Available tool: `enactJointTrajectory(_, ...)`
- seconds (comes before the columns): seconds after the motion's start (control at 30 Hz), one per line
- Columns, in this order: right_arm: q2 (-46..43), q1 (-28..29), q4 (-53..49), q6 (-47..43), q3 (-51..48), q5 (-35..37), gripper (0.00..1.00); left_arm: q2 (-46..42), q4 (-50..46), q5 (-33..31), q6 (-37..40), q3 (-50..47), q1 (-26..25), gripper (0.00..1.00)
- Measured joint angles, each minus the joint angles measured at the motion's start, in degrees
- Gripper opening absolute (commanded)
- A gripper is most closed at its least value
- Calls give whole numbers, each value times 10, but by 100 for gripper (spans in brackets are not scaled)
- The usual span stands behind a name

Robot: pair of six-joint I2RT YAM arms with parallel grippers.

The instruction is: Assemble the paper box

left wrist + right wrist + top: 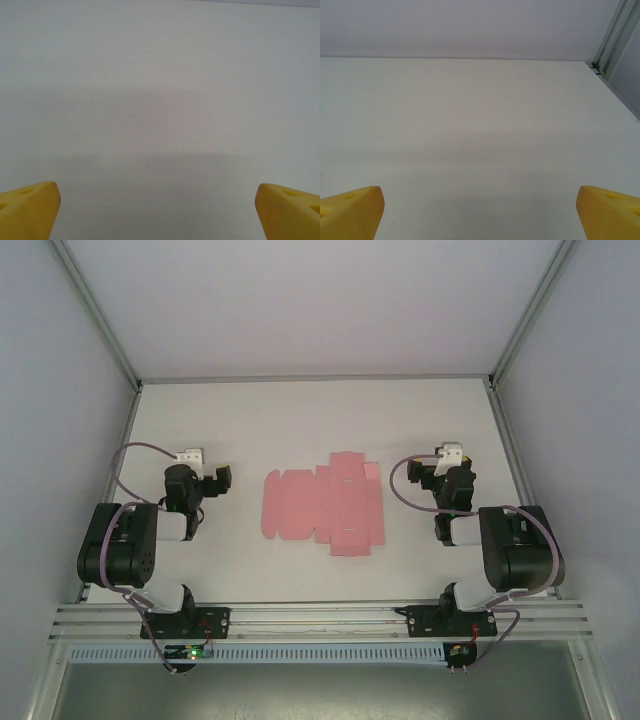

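Top view: a pink, thin die-cut card sheet with flaps and creases, the paper box (pixel 325 505), lies flat and unfolded at the centre of the frame on the white table (pixel 300 420). It sits between the two arms and apart from both. Placed midway, it is judged reachable from either side. Left wrist view: left gripper (pixel 160 212), yellow fingertips (pixel 30 210) at the lower corners, spread wide and grasping nothing. Right wrist view: right gripper (pixel 480 215), likewise wide and unloaded. No walls are raised, so the sheet forms no container and encloses nothing.
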Motion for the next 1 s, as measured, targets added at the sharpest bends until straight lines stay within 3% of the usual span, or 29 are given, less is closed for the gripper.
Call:
enactJointTrajectory(0.6,0,0,0,1,0,0,97,0,-4,-7,0,3,-7,100)
enactJointTrajectory(0.77,-31,0,-52,7,4,14,97,-51,-116,-33,-5,56,-7,100)
enactJointTrajectory(1.0,-168,14,-297,65,146,56,91,-191,-322,-38,-94,184,-7,100)
